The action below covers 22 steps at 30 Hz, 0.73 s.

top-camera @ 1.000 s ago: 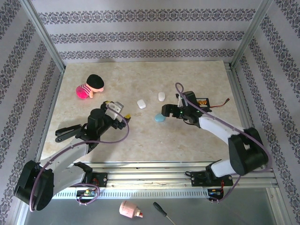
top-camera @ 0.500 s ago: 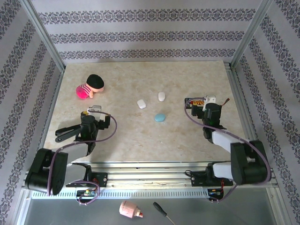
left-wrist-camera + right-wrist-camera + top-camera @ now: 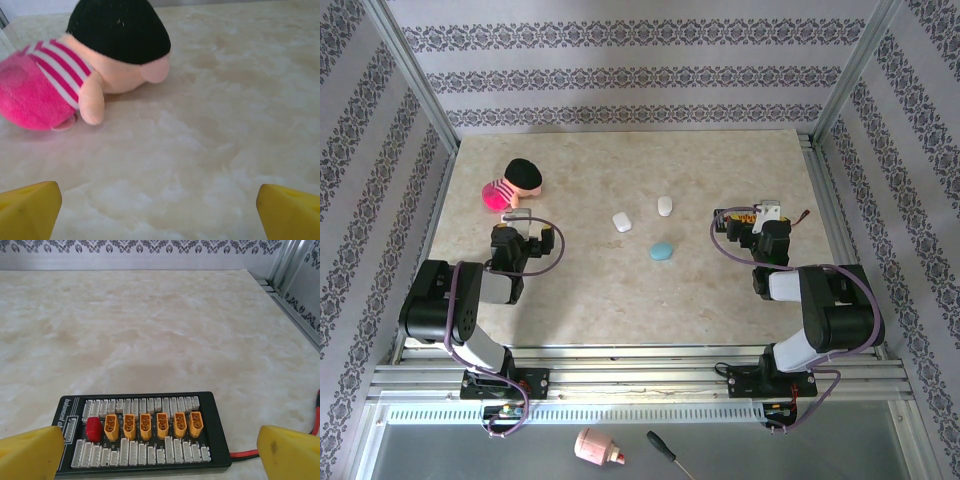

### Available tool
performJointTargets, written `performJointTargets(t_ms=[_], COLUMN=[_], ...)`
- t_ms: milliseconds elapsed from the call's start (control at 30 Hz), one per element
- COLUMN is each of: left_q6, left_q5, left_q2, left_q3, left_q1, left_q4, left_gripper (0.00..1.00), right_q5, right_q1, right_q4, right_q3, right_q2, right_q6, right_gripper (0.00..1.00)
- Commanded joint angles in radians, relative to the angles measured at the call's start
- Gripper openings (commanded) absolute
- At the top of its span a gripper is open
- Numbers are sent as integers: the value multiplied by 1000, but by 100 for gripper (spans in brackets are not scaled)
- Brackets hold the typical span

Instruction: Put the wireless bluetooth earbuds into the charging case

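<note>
Left gripper (image 3: 160, 212) and right gripper (image 3: 160, 455), jaws wide apart, both empty

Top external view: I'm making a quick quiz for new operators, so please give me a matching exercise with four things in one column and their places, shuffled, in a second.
Things:
1. plush doll
2. pale blue case
3. connector board
4. screwdriver

Places:
A. right side of the table
B. off the table, at the picture's bottom edge
C. far left of the table
D. middle of the table

Pairs: 1-C, 2-D, 3-A, 4-B.
</note>
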State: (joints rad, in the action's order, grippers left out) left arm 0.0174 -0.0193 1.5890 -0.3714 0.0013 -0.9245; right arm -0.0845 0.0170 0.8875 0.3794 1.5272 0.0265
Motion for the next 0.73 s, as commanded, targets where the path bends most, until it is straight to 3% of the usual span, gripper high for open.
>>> performJointTargets(t_ms=[0, 700], left_q6=[-27, -17], left_q5=[5, -11], left_q2=[0, 1], left_q3=[-12, -18], left_q1=[9, 9], left_q4=[-28, -15], left_gripper=[99, 99], right_q5=[20, 1], right_q1=[1, 14], right_q4=[51, 59], right_q3=[-5, -8], right_q2=[-3, -4], right_q6=[11, 1], right_gripper=[98, 98])
